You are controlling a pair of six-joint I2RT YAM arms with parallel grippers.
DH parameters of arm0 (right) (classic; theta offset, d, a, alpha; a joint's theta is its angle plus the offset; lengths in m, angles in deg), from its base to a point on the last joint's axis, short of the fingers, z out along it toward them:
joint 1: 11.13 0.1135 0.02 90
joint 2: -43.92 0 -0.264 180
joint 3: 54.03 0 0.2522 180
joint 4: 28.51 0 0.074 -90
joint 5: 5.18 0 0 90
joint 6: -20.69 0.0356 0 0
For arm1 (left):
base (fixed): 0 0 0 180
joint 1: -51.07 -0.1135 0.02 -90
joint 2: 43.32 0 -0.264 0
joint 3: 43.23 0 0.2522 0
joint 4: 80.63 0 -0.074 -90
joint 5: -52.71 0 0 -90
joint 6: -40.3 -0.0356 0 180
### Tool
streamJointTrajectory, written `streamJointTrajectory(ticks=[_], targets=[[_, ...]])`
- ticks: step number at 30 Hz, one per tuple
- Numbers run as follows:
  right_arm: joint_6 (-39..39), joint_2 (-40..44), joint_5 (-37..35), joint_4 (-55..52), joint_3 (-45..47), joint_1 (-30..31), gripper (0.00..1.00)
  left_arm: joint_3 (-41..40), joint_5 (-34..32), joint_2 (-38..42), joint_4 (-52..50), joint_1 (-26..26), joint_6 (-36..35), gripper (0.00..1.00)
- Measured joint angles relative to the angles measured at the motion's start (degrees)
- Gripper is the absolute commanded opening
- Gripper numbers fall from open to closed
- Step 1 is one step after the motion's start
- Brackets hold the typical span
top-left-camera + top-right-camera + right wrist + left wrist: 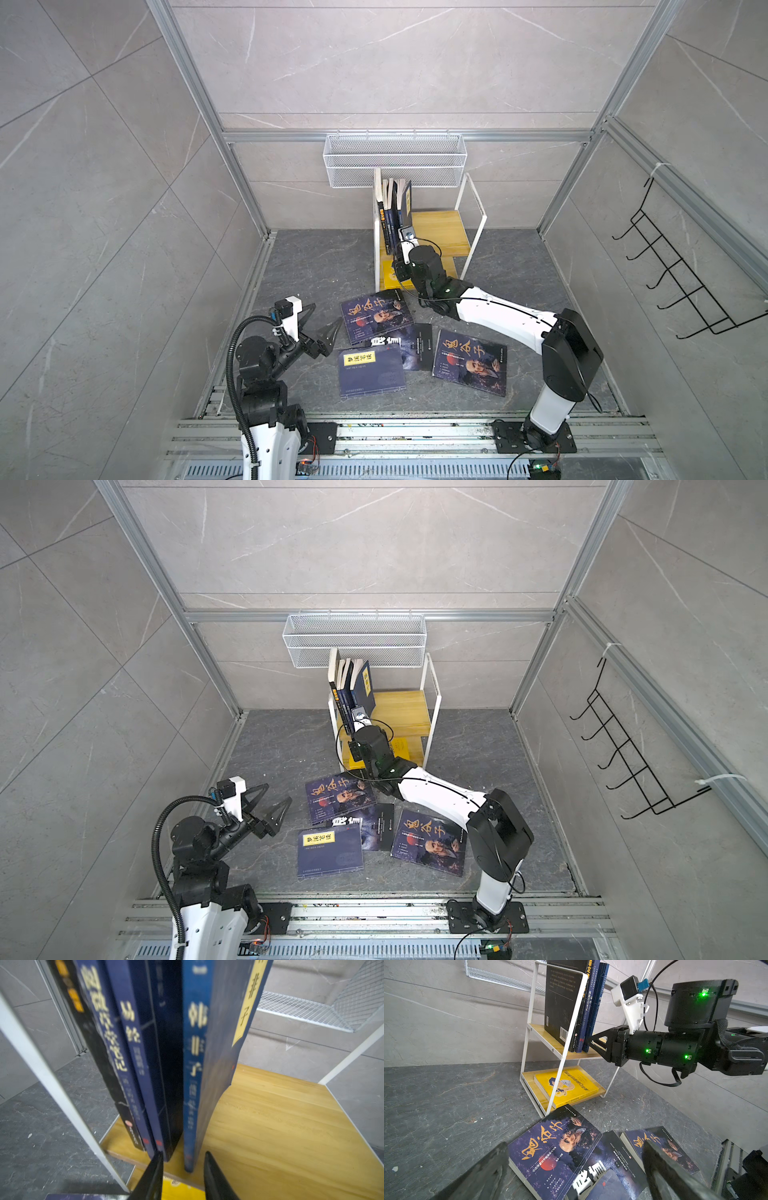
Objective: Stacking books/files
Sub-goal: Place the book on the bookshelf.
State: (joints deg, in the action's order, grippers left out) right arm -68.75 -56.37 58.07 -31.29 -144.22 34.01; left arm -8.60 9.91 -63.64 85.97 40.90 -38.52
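Several books stand upright at the left end of the rack's upper shelf (440, 228). The rightmost of them is navy with a yellow label (218, 1043). My right gripper (184, 1154) is at its lower spine, open, with a gap on both sides of the spine. On the table lie two portrait books (376, 316) (469, 361), a dark book (415, 345) between them and a navy book with a yellow label (371, 372). My left gripper (328, 318) hovers open just left of the nearer portrait book (554, 1151), holding nothing.
A yellow book (566, 1086) lies flat on the rack's lower shelf. A white wire basket (395, 158) hangs on the back wall just above the upright books. A black hook rack (681, 274) is on the right wall. The right arm (498, 311) reaches over the table books.
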Motion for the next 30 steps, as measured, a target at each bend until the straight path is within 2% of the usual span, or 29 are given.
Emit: streamJointTrajectory(ticks=[11,15,18,25,30], targets=[[-1.66,13.03,-2.27,-0.04,9.99,-0.02,0.41,-0.26,0.02,0.11,0.17,-0.37,0.37,1.0],[-3.8,13.42,-3.67,-0.79,9.29,-1.29,0.39,-0.33,0.02,0.09,0.13,-0.37,0.46,1.0],[-4.7,10.16,-2.8,-1.84,5.7,-4.57,0.38,-0.33,0.04,0.11,0.13,-0.37,0.52,1.0],[-5.44,-6.58,2.05,-3.72,-11.96,-12.48,0.18,-0.33,0.04,0.31,-0.11,-0.35,0.57,1.0],[-5.09,-16.04,5.88,-4.09,-20.46,-14.86,0.15,-0.33,0.02,0.52,-0.37,-0.35,0.57,1.0]])
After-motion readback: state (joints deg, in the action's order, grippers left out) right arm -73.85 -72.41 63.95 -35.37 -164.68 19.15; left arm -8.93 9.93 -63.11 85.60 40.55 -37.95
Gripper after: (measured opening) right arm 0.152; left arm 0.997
